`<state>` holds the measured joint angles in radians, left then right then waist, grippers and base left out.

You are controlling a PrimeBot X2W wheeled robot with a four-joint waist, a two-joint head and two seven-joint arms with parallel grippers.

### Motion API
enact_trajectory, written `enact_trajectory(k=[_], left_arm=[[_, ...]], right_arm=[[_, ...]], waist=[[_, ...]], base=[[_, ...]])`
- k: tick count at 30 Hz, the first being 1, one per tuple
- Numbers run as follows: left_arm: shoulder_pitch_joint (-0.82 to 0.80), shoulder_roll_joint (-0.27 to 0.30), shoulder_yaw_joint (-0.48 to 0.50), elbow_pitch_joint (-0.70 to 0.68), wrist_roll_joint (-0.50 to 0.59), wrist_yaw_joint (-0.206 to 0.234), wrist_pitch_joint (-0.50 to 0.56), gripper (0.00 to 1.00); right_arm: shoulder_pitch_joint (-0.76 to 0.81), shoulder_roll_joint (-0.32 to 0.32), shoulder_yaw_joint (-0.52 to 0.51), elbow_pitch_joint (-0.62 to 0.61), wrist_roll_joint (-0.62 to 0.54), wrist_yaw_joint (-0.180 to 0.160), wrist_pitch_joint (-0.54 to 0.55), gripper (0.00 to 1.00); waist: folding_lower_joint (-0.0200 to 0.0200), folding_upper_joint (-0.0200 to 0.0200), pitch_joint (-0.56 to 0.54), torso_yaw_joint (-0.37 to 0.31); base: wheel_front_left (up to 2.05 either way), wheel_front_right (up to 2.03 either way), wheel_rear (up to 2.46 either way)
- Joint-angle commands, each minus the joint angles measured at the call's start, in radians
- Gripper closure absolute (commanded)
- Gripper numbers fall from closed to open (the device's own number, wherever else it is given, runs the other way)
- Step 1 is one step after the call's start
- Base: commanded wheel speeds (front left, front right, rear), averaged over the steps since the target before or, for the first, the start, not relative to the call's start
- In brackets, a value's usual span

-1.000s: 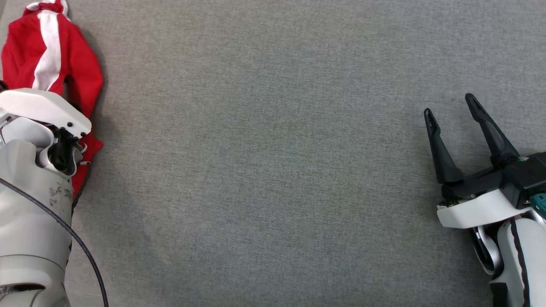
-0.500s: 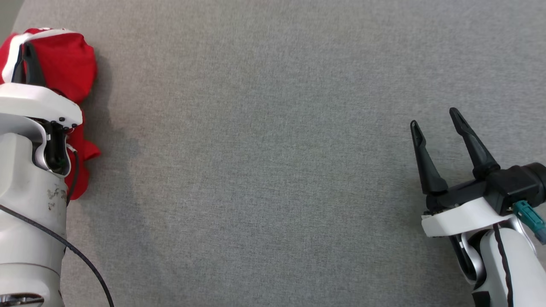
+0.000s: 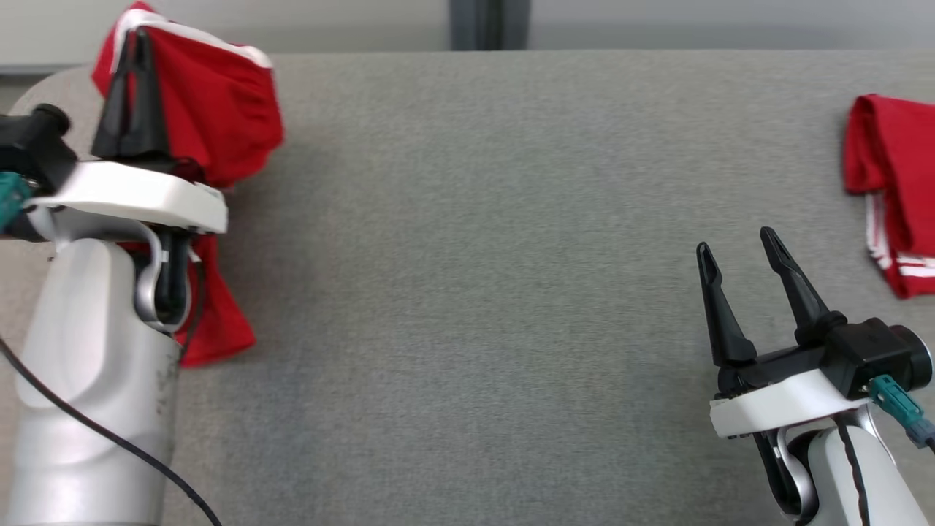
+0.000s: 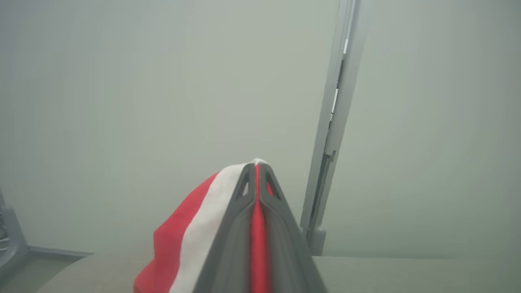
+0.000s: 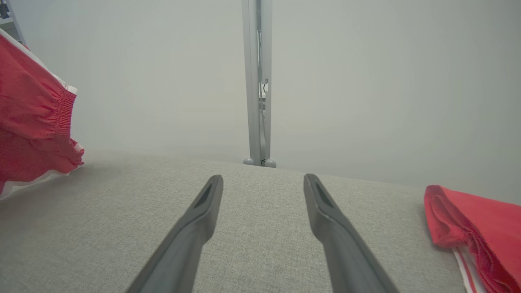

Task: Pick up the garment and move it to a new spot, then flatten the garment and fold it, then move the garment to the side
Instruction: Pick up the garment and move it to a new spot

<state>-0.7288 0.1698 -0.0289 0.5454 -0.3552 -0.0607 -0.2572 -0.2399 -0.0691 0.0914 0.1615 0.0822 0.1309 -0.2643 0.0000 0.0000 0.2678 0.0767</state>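
Change: Since a second ago the left gripper (image 3: 136,36) has shut and risen with the red garment (image 3: 219,109). The head camera has tilted up too, so the grey post (image 3: 475,22) now shows.
Left jaws: clenched on the garment's white-striped edge, fingers pointing forward, about level.
Right jaws: the right gripper (image 3: 735,242) is spread wide and holds nothing.
Garment's place: well left of the grey post, hanging from the fingertips. Whether its lower folds clear the table (image 3: 475,256) cannot be told.
Key relation: the bare table in front of the post looks like the new spot, so the carry would run rightward toward the post. The garment's long axis hangs downward from the jaws. The left arm has it, while the right gripper waits well apart, right of the post.
Views: the left wrist view shows red cloth pinched between the fingers. The right wrist view shows a gathered elastic band that the head view lacks.
Other: a folded red cloth (image 3: 887,168) lies far right of the post.
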Motion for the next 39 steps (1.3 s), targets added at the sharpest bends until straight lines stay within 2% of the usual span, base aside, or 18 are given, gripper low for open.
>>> enact_trajectory(k=[1, 9, 11, 24, 31, 39], left_arm=[[0.019, -0.006, -0.011, -0.026, 0.009, 0.001, 0.004, 1.0], [0.097, -0.028, -0.114, -0.19, 0.05, -0.013, 0.079, 1.0], [0.11, -0.036, -0.154, -0.228, 0.065, -0.02, 0.099, 1.0], [0.131, -0.059, -0.288, -0.286, 0.086, -0.045, 0.13, 1.0], [0.179, -0.064, -0.342, -0.237, 0.1, -0.044, 0.149, 1.0], [0.239, -0.084, -0.39, -0.147, 0.08, -0.035, 0.163, 1.0]], right_arm=[[0.012, 0.001, -0.006, -0.003, 0.008, 0.0, -0.001, 0.0], [0.031, 0.014, -0.013, -0.012, 0.019, 0.0, -0.001, 0.0], [0.032, 0.015, -0.013, -0.016, 0.026, 0.0, -0.001, 0.0], [0.043, 0.016, 0.009, -0.022, 0.08, 0.0, -0.001, 0.0], [0.052, 0.017, 0.02, -0.024, 0.101, 0.0, 0.0, 0.0], [0.053, 0.017, 0.021, -0.023, 0.099, 0.0, 0.0, 0.0]], waist=[[0.0, 0.0, -0.036, -0.043], [0.0, 0.0, -0.059, -0.165], [0.0, 0.0, -0.057, -0.215], [0.0, 0.0, -0.057, -0.398], [0.0, 0.0, -0.042, -0.439], [0.0, 0.0, -0.029, -0.427]], base=[[0.0, 0.0, 0.0], [0.0, 0.0, 0.0], [0.0, 0.0, 0.0], [0.0, 0.0, 0.0], [0.0, 0.0, 0.0], [0.0, 0.0, 0.0]])
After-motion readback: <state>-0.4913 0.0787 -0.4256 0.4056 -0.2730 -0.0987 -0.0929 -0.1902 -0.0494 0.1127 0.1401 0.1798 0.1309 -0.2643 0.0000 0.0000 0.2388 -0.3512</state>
